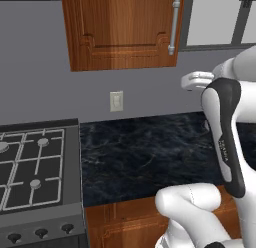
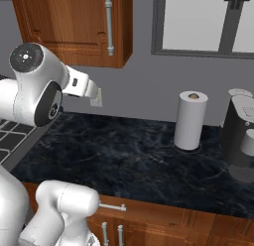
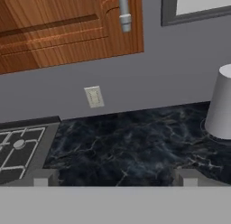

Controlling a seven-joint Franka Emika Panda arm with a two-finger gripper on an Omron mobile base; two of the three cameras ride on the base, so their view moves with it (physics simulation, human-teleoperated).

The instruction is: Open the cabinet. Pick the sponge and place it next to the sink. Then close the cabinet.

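Well above and ahead of our gripper (image 3: 115, 180) hangs the cabinet (image 1: 125, 27), its door shut, so the sponge presumably sits hidden inside and we cannot see it. Beneath the hand runs the dark marble counter (image 2: 139, 155), with the stove (image 1: 32, 167) off to its left and the paper towel roll (image 2: 191, 120) to its right. Our jaws stand wide with nothing between them, ready, we judge, for the long silver handle (image 1: 174, 24) up on the door's right edge.

Pincer (image 3: 115, 179) wide open, arm raised
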